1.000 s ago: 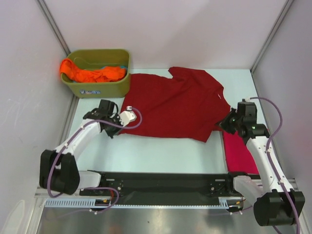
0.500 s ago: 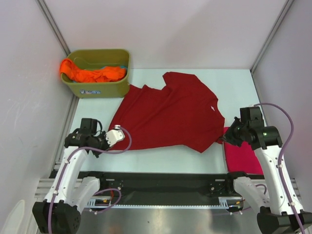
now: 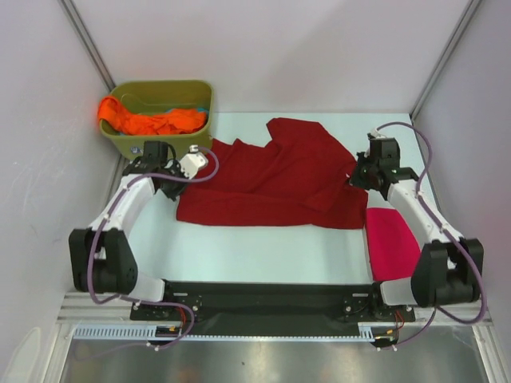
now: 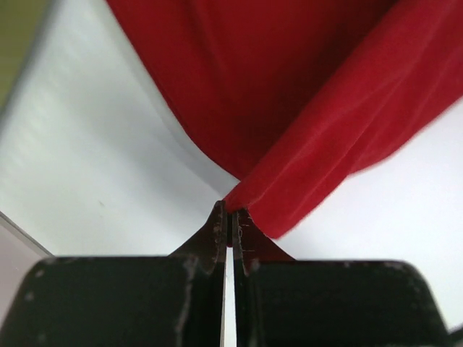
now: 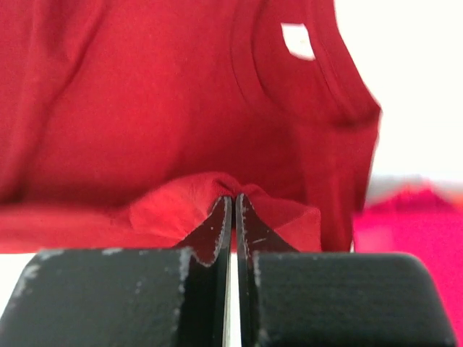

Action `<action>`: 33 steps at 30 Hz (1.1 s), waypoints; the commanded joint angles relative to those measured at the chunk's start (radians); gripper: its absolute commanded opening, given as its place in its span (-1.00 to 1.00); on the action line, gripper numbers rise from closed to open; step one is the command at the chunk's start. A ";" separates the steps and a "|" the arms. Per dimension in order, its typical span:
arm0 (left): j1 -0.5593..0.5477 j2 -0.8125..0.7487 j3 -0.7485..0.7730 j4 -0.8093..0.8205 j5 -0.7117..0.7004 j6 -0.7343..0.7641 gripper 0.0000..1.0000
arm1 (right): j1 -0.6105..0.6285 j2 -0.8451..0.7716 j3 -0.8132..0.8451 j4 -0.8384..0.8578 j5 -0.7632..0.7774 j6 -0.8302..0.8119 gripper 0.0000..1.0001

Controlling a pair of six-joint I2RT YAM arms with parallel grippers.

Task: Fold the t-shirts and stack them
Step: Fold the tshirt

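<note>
The dark red t-shirt (image 3: pixel 271 179) lies in the middle of the table with its near part doubled back over itself. My left gripper (image 3: pixel 204 159) is shut on a fold of its left edge, which hangs from the tips in the left wrist view (image 4: pixel 289 108). My right gripper (image 3: pixel 357 177) is shut on a bunched bit of its right edge, with the collar beyond it in the right wrist view (image 5: pixel 145 108). The magenta-pink t-shirt (image 3: pixel 391 243) lies flat at the near right and also shows in the right wrist view (image 5: pixel 412 238). The orange t-shirt (image 3: pixel 152 120) is heaped in the tub.
The olive-green tub (image 3: pixel 164 145) stands at the far left corner, just behind my left gripper. Grey walls close in the table on the left, far and right sides. A black rail (image 3: pixel 263 299) runs along the near edge.
Both grippers first drew the red shirt toward the near edge, then carried its near hem away from it, to the far side, doubling the shirt over itself.
</note>
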 commanded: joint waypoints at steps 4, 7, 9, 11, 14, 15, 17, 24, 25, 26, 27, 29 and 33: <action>-0.007 0.150 0.134 0.138 -0.039 -0.069 -0.99 | -0.005 0.182 0.081 0.286 -0.091 -0.202 -1.00; -0.018 0.200 0.131 0.161 -0.068 -0.068 -0.99 | -0.005 0.283 0.155 0.266 -0.109 -0.248 -1.00; -0.021 0.225 0.131 0.170 -0.076 -0.075 -0.99 | -0.005 0.340 0.193 0.237 -0.117 -0.260 -1.00; -0.021 0.239 0.130 0.178 -0.091 -0.080 -0.99 | -0.007 0.366 0.236 0.204 -0.106 -0.279 -1.00; -0.021 0.254 0.136 0.207 -0.113 -0.094 -0.99 | -0.011 0.395 0.262 0.190 -0.076 -0.288 -1.00; -0.021 0.260 0.140 0.218 -0.114 -0.100 -0.99 | -0.017 0.401 0.270 0.186 -0.073 -0.283 -1.00; -0.022 0.286 0.169 0.218 -0.119 -0.118 -0.99 | -0.023 0.423 0.279 0.180 -0.077 -0.274 -1.00; -0.028 0.334 0.220 0.213 -0.157 -0.118 0.19 | -0.028 0.472 0.330 0.151 -0.028 -0.253 -0.27; -0.028 0.332 0.228 0.212 -0.169 -0.121 0.43 | -0.033 0.478 0.368 0.128 -0.007 -0.230 -0.07; -0.028 0.316 0.235 0.212 -0.180 -0.121 0.50 | -0.046 0.478 0.388 0.051 0.048 -0.205 0.15; -0.028 0.297 0.241 0.209 -0.191 -0.117 0.50 | -0.053 0.470 0.403 0.010 0.094 -0.185 0.18; -0.031 0.216 0.226 0.209 -0.192 -0.059 0.45 | -0.066 0.416 0.394 -0.102 0.176 -0.135 0.17; -0.102 0.064 0.003 0.146 -0.188 0.102 0.15 | -0.024 0.270 0.246 -0.165 0.222 -0.052 0.09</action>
